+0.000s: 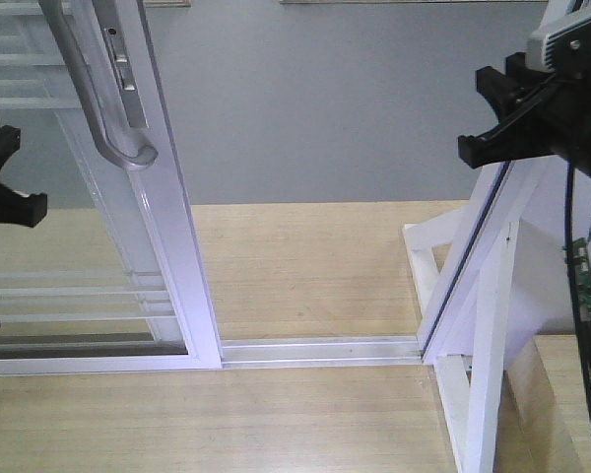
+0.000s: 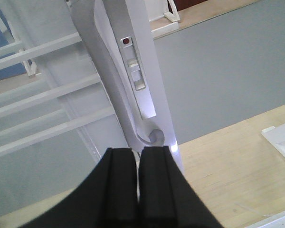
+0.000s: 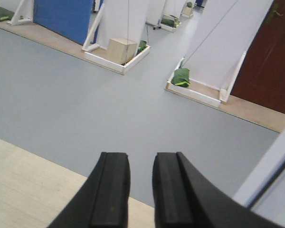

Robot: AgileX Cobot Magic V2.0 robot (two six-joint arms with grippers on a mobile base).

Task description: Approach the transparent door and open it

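The transparent door [image 1: 182, 256] stands at the left, a white-framed glass panel with thin white bars and a curved grey pull handle [image 1: 97, 103]. A wide gap lies between its edge and the slanted white frame post [image 1: 473, 256]. My left gripper [image 1: 10, 172] hangs at the left edge, apart from the handle. In the left wrist view it [image 2: 137, 151] is slightly open with nothing in it, just below the handle's lower end [image 2: 154, 137] and the door frame [image 2: 142, 47]. My right gripper [image 1: 478, 113] is raised at the upper right, open and empty [image 3: 141, 156], facing grey floor.
A white floor track [image 1: 315, 347] runs between the door and the post. White braces [image 1: 492, 384] and a dangling cable [image 1: 583, 335] stand at the right. Beyond lie white panels, a cardboard box [image 3: 121, 50], green bags [image 3: 181, 77] and a dark red door [image 3: 270, 61].
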